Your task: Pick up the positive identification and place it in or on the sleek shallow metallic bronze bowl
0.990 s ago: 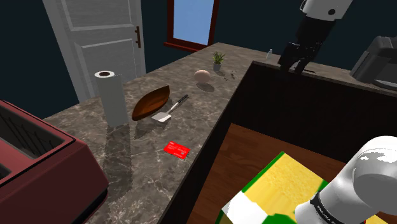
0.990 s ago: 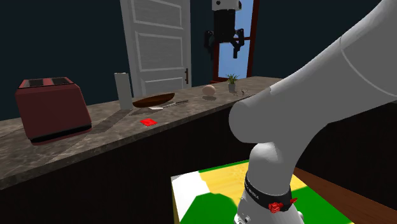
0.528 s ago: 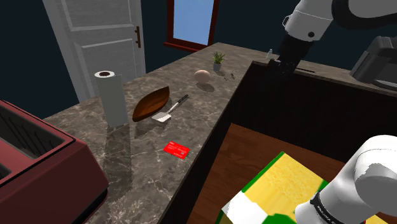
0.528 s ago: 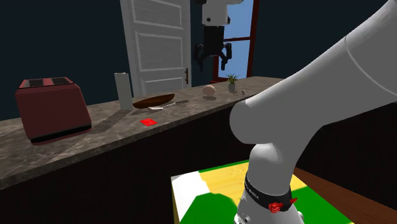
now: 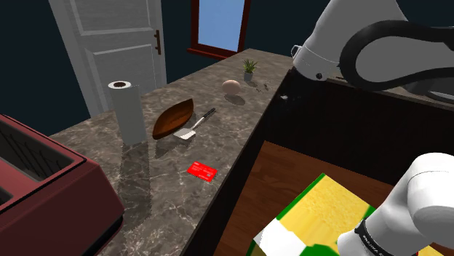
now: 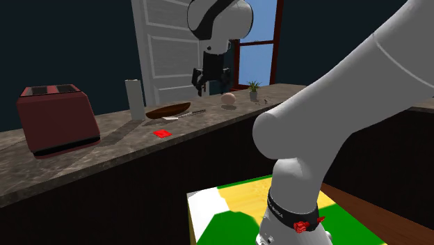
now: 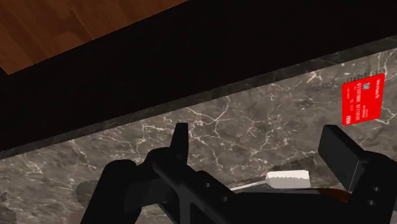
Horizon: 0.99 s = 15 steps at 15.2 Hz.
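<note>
**A:** Where is the flat red rectangular card (image 5: 202, 171) in relation to the pincer (image 7: 261, 146)?

**B:** It lies face up on the dark marbled stone surface (image 5: 164, 200), below the pincer and outside one of the fingers, not in the gap between them. Nothing touches it.

**A:** And the shallow, boat-shaped bronze-brown bowl (image 5: 173, 118)?

**B:** It's also below the pincer, apart from the card. A spatula with a white blade and dark handle (image 5: 193, 129) lies between them. In the wrist view that blade (image 7: 286, 178) shows under the gap between the fingers, closer to the palm than the card is.

**A:** What is the pincer (image 6: 210, 85) doing?

**B:** Its two black fingers stand apart with nothing between them. In the second exterior view it hangs well above the surface, pointing down.

**A:** So which step is this?

**B:** I judge it to be the approach. The card isn't grasped, and nothing has gone into the bowl.

**A:** What does the next move call for?

**B:** The pincer needs to shift sideways until the card sits between the fingers, then drop almost to the surface. The card is thin and flat, so the fingertips probably have to catch its edges. I'd also keep clear of the spatula blade on the way down.
</note>
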Each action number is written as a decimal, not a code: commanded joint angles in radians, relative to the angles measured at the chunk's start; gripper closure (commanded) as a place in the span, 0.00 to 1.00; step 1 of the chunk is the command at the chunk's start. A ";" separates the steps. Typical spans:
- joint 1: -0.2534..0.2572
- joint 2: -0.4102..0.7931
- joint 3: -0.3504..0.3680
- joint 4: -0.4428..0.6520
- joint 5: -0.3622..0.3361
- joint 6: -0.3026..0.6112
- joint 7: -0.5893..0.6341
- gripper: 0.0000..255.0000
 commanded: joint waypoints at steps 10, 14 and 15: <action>0.085 0.297 0.123 -0.070 0.027 0.547 -0.010 0.00; 0.067 0.446 0.198 -0.045 -0.027 0.735 0.024 0.00; 0.050 0.485 0.225 -0.035 -0.056 0.779 0.043 0.00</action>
